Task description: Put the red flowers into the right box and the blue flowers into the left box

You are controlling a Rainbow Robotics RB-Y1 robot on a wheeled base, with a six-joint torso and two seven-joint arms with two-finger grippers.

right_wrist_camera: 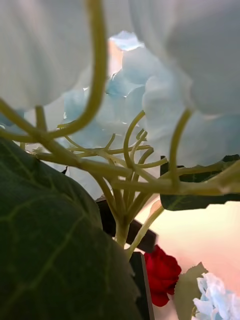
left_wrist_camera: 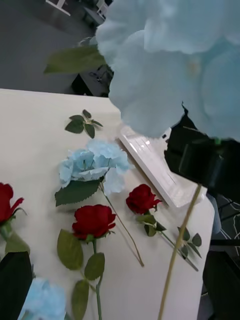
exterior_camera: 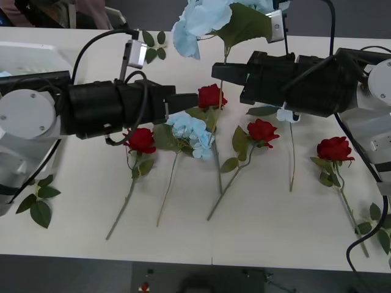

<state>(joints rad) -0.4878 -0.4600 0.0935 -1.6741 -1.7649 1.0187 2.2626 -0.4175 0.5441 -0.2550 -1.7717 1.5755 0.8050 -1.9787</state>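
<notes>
The right tool (exterior_camera: 220,71) is holding a blue flower (exterior_camera: 204,21) by its stem, lifting it upright above the desk (exterior_camera: 275,232), with the big pale head and a broad leaf riding high near the far edge. The left tool (exterior_camera: 183,101) is reaching in low over the middle of the desk, close to a red flower (exterior_camera: 211,96) and another blue flower (exterior_camera: 190,133) lying flat; it is standing wide open. The left box (exterior_camera: 30,58) is sitting at the far left, well apart from the raised bloom.

The two arms are working close together, so the carry across toward the left box risks a brush between them. The top-heavy head could also swing or slip in a thin-stem grip.
</notes>
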